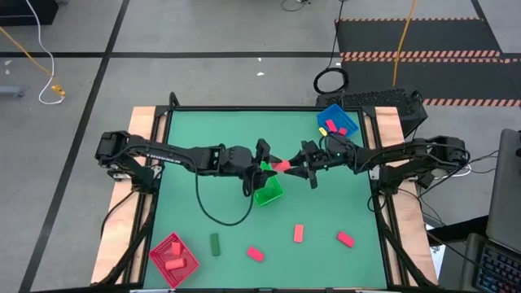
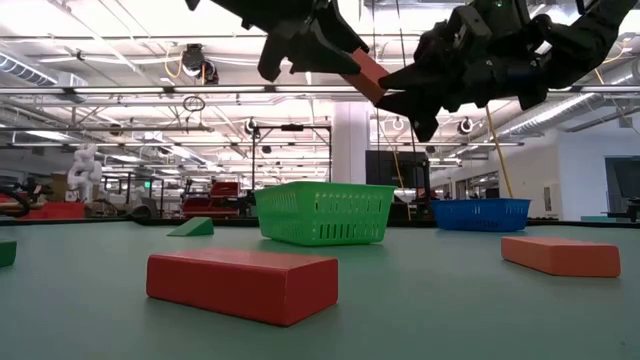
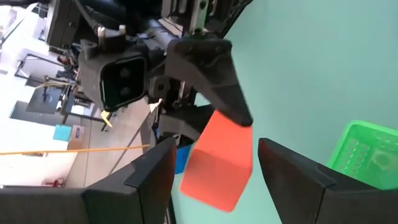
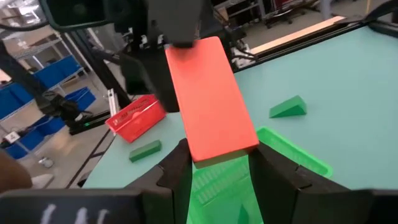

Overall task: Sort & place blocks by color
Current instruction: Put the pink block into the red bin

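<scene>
Right gripper [image 1: 303, 168] has its jaws clamped on a red block [image 1: 282, 165] over the green bin [image 1: 268, 190], with the left gripper [image 1: 264, 156] jaws spread wide around its far end.

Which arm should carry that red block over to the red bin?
Left. The right tool holds the red block above mid-table, the open left tool brackets it, and the red bin sits on the left arm's side.

held red block [image 4: 211, 102]: smooth, matt, solid-looking faces
green bin [image 2: 325, 212]: plastic, slotted mesh-like walls
table top [image 1: 326, 207]: smooth matt green sheet
table border [image 1: 142, 122]: bare pale wood
right gripper [image 4: 214, 163]: fingers dark matt plastic-looking
</scene>
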Controlling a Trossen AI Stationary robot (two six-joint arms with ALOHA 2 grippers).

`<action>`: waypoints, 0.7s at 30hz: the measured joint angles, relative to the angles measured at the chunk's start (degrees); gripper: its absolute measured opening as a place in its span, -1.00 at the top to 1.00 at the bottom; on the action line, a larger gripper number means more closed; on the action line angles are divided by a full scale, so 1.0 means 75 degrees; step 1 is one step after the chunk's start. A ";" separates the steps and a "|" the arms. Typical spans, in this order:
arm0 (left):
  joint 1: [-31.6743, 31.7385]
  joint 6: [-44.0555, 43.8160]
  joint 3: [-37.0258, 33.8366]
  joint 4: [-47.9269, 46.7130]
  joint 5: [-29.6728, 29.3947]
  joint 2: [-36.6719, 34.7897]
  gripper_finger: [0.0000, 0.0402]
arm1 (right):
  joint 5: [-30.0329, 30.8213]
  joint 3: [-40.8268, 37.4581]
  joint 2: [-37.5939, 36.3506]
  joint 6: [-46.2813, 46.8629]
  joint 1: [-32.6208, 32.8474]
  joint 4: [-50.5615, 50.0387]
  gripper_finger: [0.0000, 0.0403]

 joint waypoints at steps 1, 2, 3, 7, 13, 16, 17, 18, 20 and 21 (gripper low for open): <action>0.0004 0.0001 0.0000 -0.0003 -0.0003 0.0000 -0.14 | -0.0007 0.0000 0.0000 0.0001 0.0000 0.0017 0.38; 0.0006 -0.0002 0.0000 -0.0006 -0.0003 0.0000 -0.14 | -0.0004 0.0000 0.0000 0.0001 -0.0002 0.0050 0.38; 0.0004 -0.0003 0.0000 -0.0009 -0.0003 0.0000 -0.14 | -0.0004 0.0000 0.0000 0.0003 0.0000 0.0057 0.38; 0.0036 -0.0102 0.0000 -0.0017 0.0000 0.0000 -0.14 | -0.0005 0.0000 -0.0003 0.0008 0.0000 0.0054 0.38; 0.0044 -0.0119 0.0000 -0.0017 -0.0003 0.0000 -0.14 | -0.0182 0.0000 -0.0003 0.0074 0.0000 0.0076 0.38; 0.0050 -0.0122 0.0002 -0.0007 -0.0003 0.0000 -0.14 | -0.0340 0.0000 -0.0003 0.0171 0.0002 0.0236 0.38; 0.0050 -0.0125 0.0003 -0.0009 -0.0003 0.0000 -0.14 | -0.0340 0.0000 -0.0003 0.0174 0.0005 0.0275 0.38; 0.0050 -0.0127 0.0003 -0.0009 -0.0003 0.0000 -0.14 | -0.0340 0.0000 -0.0003 0.0175 0.0006 0.0277 0.38; 0.0050 -0.0132 0.0003 -0.0010 -0.0003 0.0000 -0.14 | -0.0337 0.0000 0.0000 0.0175 0.0006 0.0276 0.38; 0.0050 -0.0139 0.0003 -0.0012 -0.0003 0.0000 -0.14 | -0.0337 0.0000 0.0000 0.0175 0.0006 0.0279 0.38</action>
